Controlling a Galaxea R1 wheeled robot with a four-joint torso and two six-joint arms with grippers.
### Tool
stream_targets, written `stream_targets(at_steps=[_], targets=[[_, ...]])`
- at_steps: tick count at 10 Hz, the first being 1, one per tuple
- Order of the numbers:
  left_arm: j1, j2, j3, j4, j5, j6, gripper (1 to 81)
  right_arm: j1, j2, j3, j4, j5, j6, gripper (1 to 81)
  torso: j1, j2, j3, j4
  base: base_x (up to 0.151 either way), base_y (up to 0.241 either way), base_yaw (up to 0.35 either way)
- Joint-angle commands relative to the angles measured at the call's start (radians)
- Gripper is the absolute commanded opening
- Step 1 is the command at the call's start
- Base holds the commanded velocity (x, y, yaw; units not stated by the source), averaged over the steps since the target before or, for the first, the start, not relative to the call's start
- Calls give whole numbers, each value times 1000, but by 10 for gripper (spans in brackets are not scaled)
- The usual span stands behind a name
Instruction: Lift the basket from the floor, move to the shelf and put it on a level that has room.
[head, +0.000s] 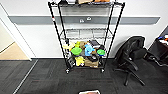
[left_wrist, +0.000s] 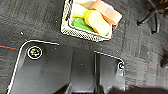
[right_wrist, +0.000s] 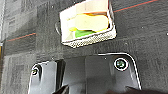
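The basket (head: 89, 92), cream-white and woven, stands on the dark grey carpet floor (head: 50, 75) at the near edge of the head view, in front of the shelf (head: 57, 32). The left wrist view looks down on the basket (left_wrist: 82, 33) with its orange, yellow and green soft items. In the right wrist view the basket (right_wrist: 92, 40) also rests on the carpet, with nothing touching it. The shelf's level second from the top (head: 85, 33) looks bare. Its top tier (head: 85, 3) carries items, and a lower tier (head: 85, 51) is packed with colourful toys.
A black office chair (head: 131, 55) stands right of the shelf, and a dark desk (head: 162, 45) sits at the far right. Tan wooden flooring (head: 12, 52) shows through an opening at the left. Open carpet lies between the basket and the shelf.
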Motion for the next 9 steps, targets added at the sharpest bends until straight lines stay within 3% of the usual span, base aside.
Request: stream_targets(at_steps=[1,3,5,9], targets=[[-25,-8,2,1,70,0,811,27,-5,-22,12,-51,3,811,61,-95,0,0,0,0,0],[-24,-8,-15,1,71,0,811,21,-2,-36,14,-51,3,811,102,-160,-82,0,0,0,0],[-25,-7,-15,1,73,-1,811,18,0,-47,15,-51,6,811,134,-211,-118,0,0,0,0],[-33,-4,-41,-6,71,-3,811,22,-3,-87,14,-53,25,811,218,-343,-239,0,0,0,0]])
